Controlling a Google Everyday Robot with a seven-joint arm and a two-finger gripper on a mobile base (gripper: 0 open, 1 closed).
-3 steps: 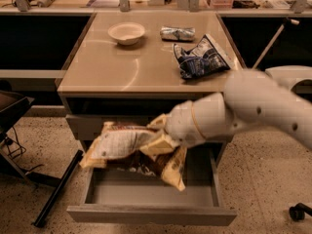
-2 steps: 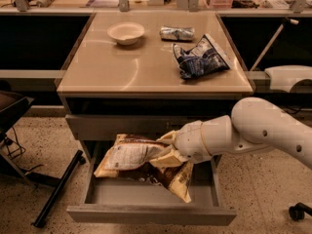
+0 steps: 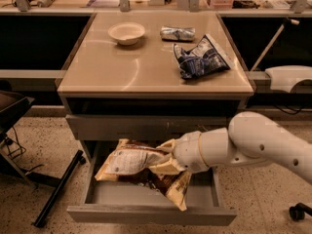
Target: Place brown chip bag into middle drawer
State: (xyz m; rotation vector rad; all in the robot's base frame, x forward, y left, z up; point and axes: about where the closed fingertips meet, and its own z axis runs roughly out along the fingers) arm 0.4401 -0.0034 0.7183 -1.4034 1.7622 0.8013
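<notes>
The brown chip bag [image 3: 132,163], crinkly with yellow ends and a white label panel, hangs tilted just inside the open middle drawer [image 3: 151,215], its lower end down near the drawer's front right. My gripper [image 3: 165,164] reaches in from the right over the drawer and is shut on the bag's middle right. The white arm [image 3: 253,143] stretches off to the right. Much of the drawer floor is in view around the bag.
On the tabletop [image 3: 122,72] are a white bowl [image 3: 126,33], a small silver wrapper [image 3: 177,33] and a dark-blue bag [image 3: 200,60]. A closed grey drawer front [image 3: 146,126] sits above the open drawer. A black chair base [image 3: 58,189] stands at the left.
The arm has come down and the bag with it, from above the drawer's opening to just inside the drawer. The grip on the bag is unchanged.
</notes>
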